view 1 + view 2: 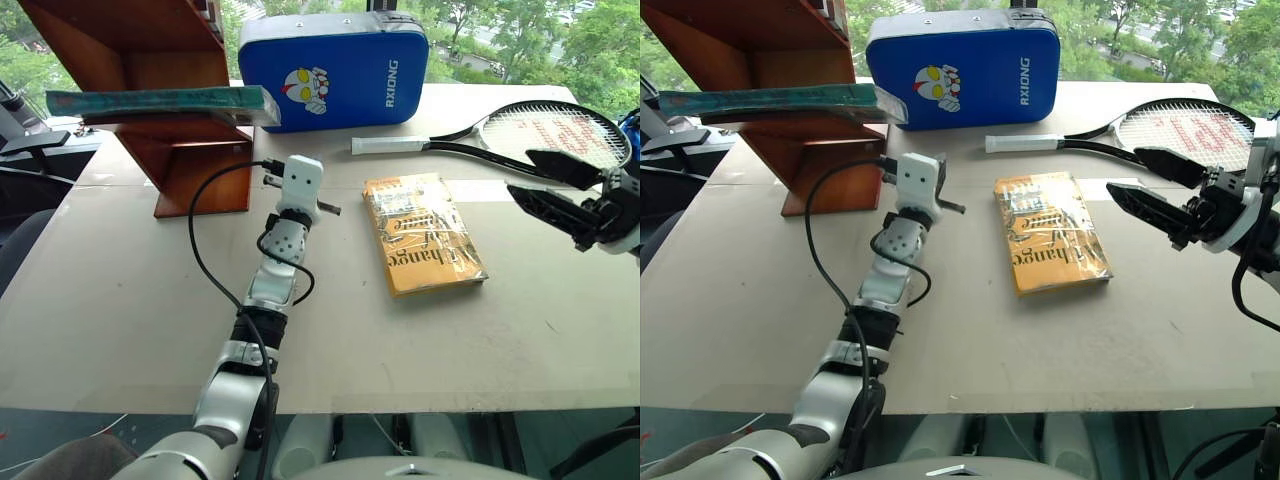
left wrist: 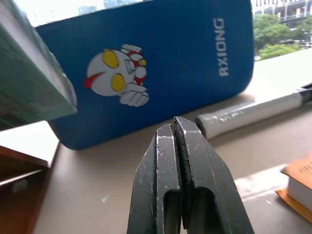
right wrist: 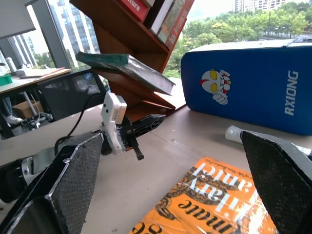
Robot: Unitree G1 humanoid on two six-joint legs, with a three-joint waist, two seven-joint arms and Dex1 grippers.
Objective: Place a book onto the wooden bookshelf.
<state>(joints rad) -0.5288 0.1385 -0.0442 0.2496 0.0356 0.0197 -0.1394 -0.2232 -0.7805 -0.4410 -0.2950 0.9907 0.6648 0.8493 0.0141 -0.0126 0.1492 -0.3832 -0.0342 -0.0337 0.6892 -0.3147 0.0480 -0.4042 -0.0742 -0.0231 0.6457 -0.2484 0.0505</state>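
Left eye view: the book (image 1: 160, 102) lay lengthwise on the wooden bookshelf (image 1: 190, 160), upper left, above the nearer, empty, closed left hand (image 1: 268, 170); right hand (image 1: 535, 180) gaped empty.

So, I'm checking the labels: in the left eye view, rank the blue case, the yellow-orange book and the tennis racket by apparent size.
1. blue case
2. tennis racket, longer but slimmer, so nearly tied
3. yellow-orange book

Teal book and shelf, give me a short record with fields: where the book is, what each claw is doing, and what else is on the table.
book: lies flat on a board of the wooden bookshelf, one end overhanging
left claw: shut, empty, near the shelf
right claw: open, empty, above the table
other things: yellow-orange book, blue padded case, tennis racket
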